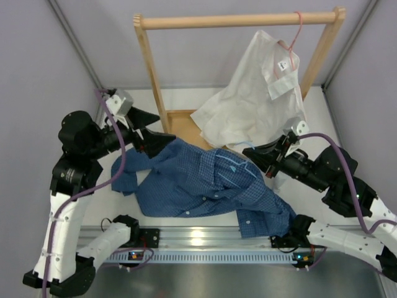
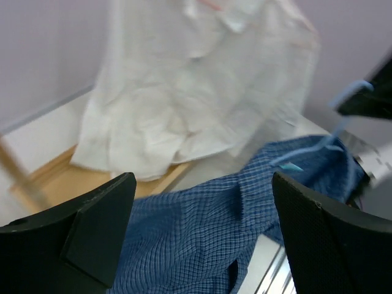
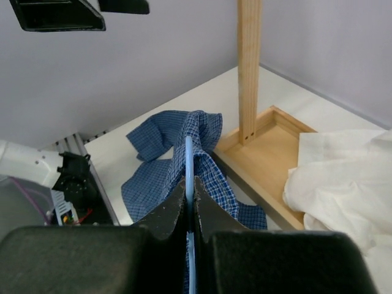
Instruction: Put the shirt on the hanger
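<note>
The dark blue checked shirt (image 1: 198, 186) lies crumpled on the table between the arms. It also shows in the left wrist view (image 2: 196, 239) and the right wrist view (image 3: 156, 138). My right gripper (image 1: 255, 155) (image 3: 189, 184) is shut on the thin light-blue hanger (image 3: 188, 156), whose wire (image 1: 234, 164) runs into the shirt's collar area, with cloth draped over it. My left gripper (image 1: 162, 127) (image 2: 202, 184) is open and empty, just above the shirt's upper left edge. The hanger's hook is in view.
A wooden clothes rack (image 1: 239, 20) stands at the back, its post (image 3: 249, 67) rising from a wooden base tray (image 1: 180, 121). A white shirt (image 1: 257, 99) hangs from it on a pink hanger (image 1: 296, 31). A metal rail (image 1: 205, 239) runs along the near edge.
</note>
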`<action>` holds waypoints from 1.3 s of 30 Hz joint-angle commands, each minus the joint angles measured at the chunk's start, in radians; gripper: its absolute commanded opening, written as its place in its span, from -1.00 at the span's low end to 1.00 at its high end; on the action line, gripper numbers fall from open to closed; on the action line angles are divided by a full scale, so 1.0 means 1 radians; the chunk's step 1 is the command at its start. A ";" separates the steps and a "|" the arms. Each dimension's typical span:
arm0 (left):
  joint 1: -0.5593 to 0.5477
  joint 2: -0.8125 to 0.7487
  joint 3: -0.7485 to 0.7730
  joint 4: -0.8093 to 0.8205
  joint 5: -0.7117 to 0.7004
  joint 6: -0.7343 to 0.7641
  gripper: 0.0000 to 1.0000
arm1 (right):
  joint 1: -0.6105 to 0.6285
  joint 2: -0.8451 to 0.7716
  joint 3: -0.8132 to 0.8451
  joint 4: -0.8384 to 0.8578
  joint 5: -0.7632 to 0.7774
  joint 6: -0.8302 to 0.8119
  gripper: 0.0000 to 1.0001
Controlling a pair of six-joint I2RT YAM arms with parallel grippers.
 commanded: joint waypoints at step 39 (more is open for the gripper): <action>-0.470 0.406 -0.031 0.047 0.623 0.362 -0.58 | 0.003 0.020 0.173 -0.079 -0.284 -0.121 -1.00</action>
